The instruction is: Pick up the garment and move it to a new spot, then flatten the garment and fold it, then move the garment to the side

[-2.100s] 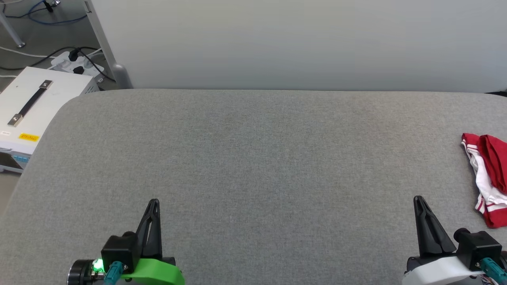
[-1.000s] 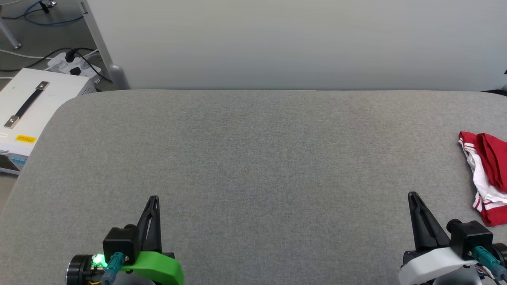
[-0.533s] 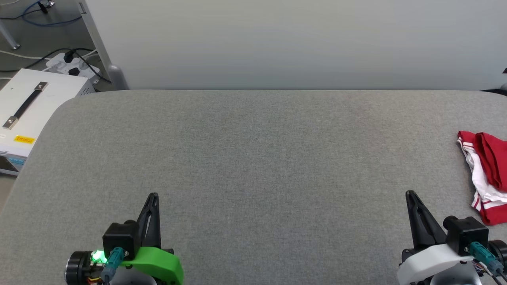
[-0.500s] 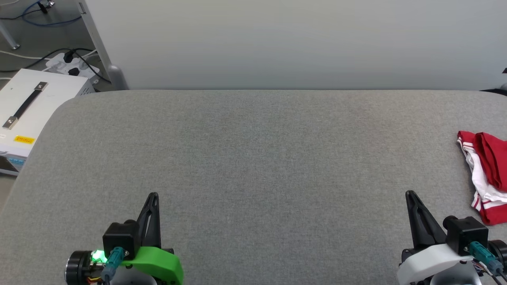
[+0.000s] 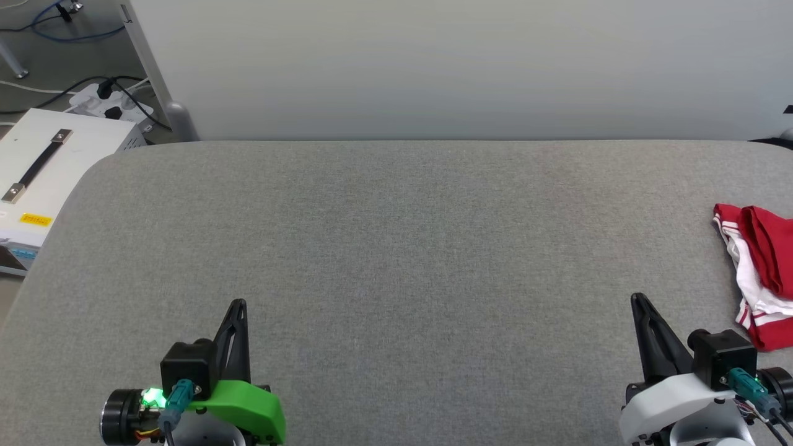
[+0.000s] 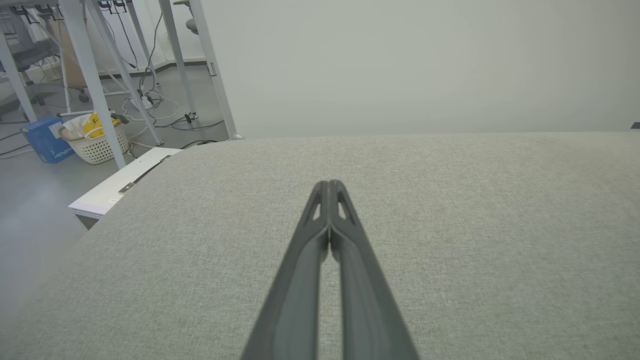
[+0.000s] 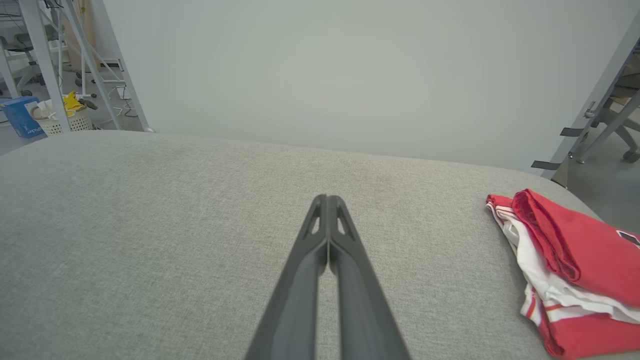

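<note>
The garment (image 5: 765, 272) is a folded red and white bundle at the right edge of the grey padded table (image 5: 396, 248), partly cut off by the head view's border. In the right wrist view the garment (image 7: 570, 260) lies to the right of my fingers, red fold on top of white with striped trim. My right gripper (image 5: 638, 300) is shut and empty, held well above the table at the front right, a short way left of the garment. My left gripper (image 5: 238, 305) is shut and empty at the front left. Both wrist views show the fingertips (image 6: 329, 186) (image 7: 327, 200) pressed together above bare fabric.
A pale wall panel (image 5: 433, 68) stands along the table's far edge. Off the left corner sit a white case with a black handle (image 5: 43, 167) and a power strip with cables (image 5: 111, 99). A basket (image 6: 92, 142) and metal frame legs stand on the floor beyond.
The whole head view has drifted slightly, so the camera moved. Both grippers stay shut at the front edge and the garment lies where it was.
</note>
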You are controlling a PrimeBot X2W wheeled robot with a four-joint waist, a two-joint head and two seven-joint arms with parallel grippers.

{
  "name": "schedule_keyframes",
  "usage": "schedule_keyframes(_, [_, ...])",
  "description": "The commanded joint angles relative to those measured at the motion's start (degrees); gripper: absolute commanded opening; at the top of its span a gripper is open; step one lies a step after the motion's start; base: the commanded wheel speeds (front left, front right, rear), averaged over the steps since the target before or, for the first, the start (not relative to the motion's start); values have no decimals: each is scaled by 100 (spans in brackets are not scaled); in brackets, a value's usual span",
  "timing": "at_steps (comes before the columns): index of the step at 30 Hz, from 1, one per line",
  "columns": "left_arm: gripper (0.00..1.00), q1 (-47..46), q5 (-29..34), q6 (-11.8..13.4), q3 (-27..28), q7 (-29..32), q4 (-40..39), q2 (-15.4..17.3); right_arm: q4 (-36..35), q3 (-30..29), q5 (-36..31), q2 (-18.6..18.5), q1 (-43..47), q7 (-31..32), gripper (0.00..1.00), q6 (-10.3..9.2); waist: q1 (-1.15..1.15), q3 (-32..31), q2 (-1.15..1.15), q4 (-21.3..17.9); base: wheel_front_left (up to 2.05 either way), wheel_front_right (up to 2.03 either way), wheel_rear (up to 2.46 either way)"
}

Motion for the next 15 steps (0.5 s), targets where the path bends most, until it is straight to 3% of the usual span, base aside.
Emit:
schedule_keyframes(1, [0,-129,63,27,16,30,-29,-28,5,20,-28,5,-103,38,0,-4,0,0,0,-2,0,0,0])
schedule_keyframes(15, [0,-189,104,41,31,190,-61,-33,6,47,-91,6,-179,202,0,-4,0,2,0,-25,0,0,0])
